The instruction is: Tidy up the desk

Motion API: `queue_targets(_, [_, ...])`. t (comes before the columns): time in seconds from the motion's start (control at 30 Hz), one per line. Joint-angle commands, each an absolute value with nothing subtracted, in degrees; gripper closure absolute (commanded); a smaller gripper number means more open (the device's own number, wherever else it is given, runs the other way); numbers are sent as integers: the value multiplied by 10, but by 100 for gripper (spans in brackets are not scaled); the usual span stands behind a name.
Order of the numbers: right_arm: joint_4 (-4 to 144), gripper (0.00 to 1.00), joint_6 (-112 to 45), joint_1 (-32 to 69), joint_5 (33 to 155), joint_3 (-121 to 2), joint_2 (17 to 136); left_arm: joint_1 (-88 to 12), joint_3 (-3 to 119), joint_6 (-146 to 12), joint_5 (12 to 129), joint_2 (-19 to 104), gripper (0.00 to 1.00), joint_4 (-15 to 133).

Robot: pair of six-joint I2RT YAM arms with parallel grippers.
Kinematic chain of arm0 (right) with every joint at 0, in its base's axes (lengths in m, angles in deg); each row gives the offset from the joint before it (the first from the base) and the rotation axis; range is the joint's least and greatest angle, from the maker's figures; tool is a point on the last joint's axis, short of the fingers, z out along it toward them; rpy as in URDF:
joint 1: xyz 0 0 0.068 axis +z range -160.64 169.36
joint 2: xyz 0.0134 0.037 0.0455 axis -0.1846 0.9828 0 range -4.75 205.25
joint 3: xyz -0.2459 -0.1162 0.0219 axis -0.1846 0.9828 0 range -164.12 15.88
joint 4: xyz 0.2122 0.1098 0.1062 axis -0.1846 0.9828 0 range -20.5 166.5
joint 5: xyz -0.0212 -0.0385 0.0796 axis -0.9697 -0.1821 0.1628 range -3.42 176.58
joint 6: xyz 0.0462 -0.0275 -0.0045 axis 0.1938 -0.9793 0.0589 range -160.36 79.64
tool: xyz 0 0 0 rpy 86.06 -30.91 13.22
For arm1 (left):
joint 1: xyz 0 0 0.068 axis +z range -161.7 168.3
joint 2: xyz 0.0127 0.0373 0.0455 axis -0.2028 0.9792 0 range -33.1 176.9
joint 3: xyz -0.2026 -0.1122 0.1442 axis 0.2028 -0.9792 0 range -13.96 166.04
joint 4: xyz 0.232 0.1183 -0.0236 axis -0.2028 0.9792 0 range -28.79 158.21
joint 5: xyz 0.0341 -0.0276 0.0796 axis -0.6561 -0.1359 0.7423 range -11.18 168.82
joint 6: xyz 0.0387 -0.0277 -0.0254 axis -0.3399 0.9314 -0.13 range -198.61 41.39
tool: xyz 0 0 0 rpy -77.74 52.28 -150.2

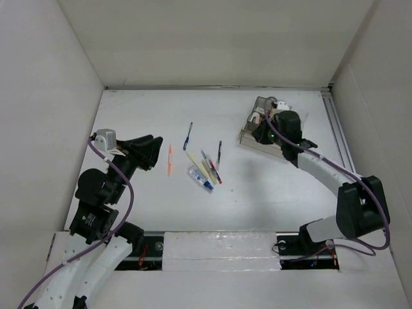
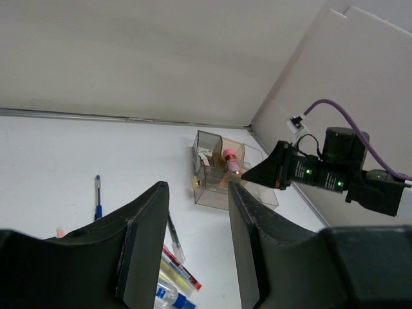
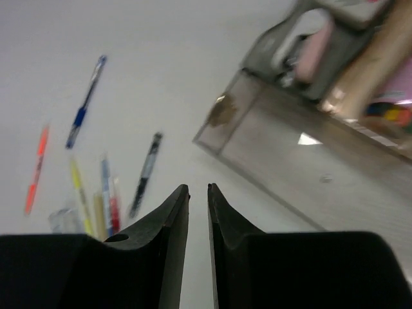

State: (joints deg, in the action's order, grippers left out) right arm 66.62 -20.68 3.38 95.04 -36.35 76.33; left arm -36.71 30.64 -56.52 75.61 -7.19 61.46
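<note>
The white desk (image 1: 257, 193) holds loose pens at its middle: a blue pen (image 1: 188, 135), an orange pen (image 1: 170, 159), a black pen (image 1: 219, 153), a yellow pen (image 1: 193, 161) and a small blue-capped bottle (image 1: 200, 177). My left gripper (image 1: 151, 151) is open and empty, left of the orange pen and above the desk. My right gripper (image 1: 257, 133) hangs at the near left edge of the clear compartmented tray (image 1: 264, 122). In the right wrist view its jaws (image 3: 198, 188) stand almost together with nothing between them.
The tray (image 3: 309, 148) holds a pink item and other small things. A metal rail (image 1: 338, 135) runs along the desk's right edge. White panels wall the desk on the left, back and right. The arm bases stand at the near edge.
</note>
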Motion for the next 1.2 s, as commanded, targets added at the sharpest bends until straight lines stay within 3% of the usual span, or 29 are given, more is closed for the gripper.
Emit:
queue_targets(0.0, [620, 76, -212, 147, 985, -356, 757, -365, 305, -570, 744, -76, 62, 586])
queue_targets(0.07, [619, 83, -211, 197, 934, -365, 780, -365, 308, -570, 749, -71, 62, 588])
queue_targets(0.13, [607, 82, -211, 254, 921, -374, 799, -365, 310, -570, 743, -66, 62, 591])
queue_targets(0.17, [611, 67, -229, 297, 905, -398, 830, -365, 304, -571, 747, -73, 62, 588])
queue_targets(0.2, [611, 67, -242, 298, 905, -398, 831, -365, 304, -571, 747, -73, 62, 587])
queue_targets(0.23, [646, 56, -256, 334, 895, -412, 845, -365, 305, -571, 757, -75, 62, 586])
queue_targets(0.27, [667, 52, -266, 351, 885, -447, 882, -365, 305, -571, 760, -73, 62, 587])
queue_targets(0.43, [735, 43, -300, 431, 811, -514, 973, -365, 304, -572, 753, -73, 62, 586])
queue_targets(0.6, [782, 42, -310, 470, 764, -592, 1053, -365, 308, -573, 749, -71, 62, 593])
queue_targets(1.0, [806, 51, -299, 490, 700, -612, 1110, -365, 313, -572, 746, -70, 62, 593])
queue_targets(1.17, [780, 83, -291, 496, 729, -601, 1089, -365, 313, -572, 755, -72, 62, 589])
